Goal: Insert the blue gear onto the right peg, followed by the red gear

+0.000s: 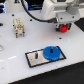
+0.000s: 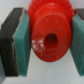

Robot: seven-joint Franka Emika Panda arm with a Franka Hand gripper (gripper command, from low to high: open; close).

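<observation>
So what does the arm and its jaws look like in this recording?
In the exterior view the arm's end is a bulky white housing with a light grey gripper body beneath it, and a dark cable loops behind. In the wrist view the fingers are black blocks, each faced with a teal-green pad on the inner side.

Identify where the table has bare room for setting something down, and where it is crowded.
Bare: the white table in front of the plate, and between plate and beige part. Crowded: around the blue gear, and under the gripper holding the red gear.

One blue gear (image 1: 52, 52), one red gear (image 2: 50, 37), one silvery plate (image 1: 35, 59) with a black border, one visible peg (image 1: 39, 54), one gripper (image 1: 63, 26).
</observation>
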